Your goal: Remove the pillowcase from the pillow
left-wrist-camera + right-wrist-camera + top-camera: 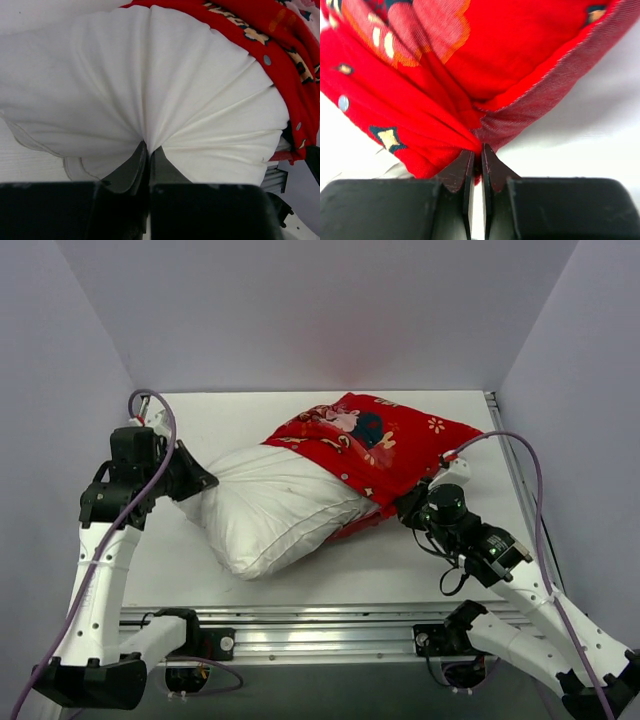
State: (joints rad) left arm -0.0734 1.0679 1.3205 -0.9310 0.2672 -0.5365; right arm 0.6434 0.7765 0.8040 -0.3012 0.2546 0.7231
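Pillowcase covers only the far right half of the pillow, mid-table. The right gripper is clamped tight on its near red edge (grey studs dot the hem), while the left gripper pinches the pillow's bare white left end. Its print is large and plain to see.

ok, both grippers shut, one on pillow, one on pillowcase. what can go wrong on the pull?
Left gripper pinches only a small pleat of the pillow; it may slip free.
Right gripper holds a thin bunch of pillowcase edge; that could slip too.
The pillowcase covers the pillow's far end, so the plump filling may jam at the opening near the snaps.
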